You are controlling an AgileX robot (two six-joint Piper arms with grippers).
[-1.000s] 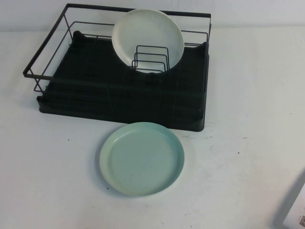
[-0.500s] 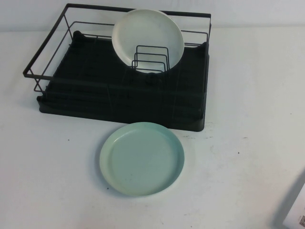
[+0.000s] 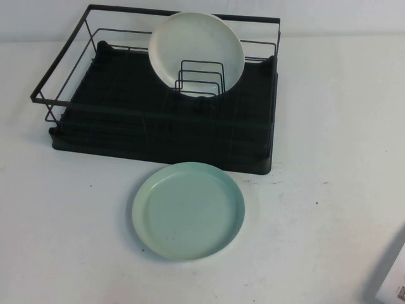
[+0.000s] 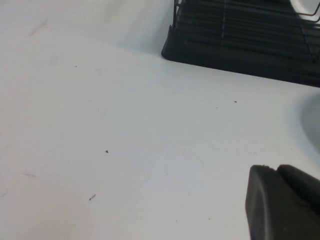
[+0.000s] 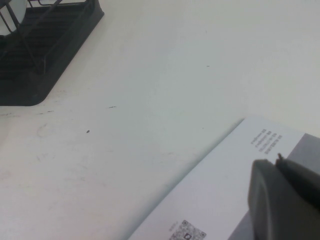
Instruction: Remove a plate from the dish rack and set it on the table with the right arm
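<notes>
I note a cream-white plate (image 3: 197,50) standing on edge, tilted back, at roughly twelve o'clock in the high view, its lower edge tucked behind a small set of upright wire dividers (image 3: 201,78). At about four o'clock, cut off by the corner, lies a white and grey sheet or card (image 3: 393,278). My right wrist view shows that same sheet (image 5: 220,195) lying flat, with small printed text and a QR code; the print is too small for me to read.
</notes>
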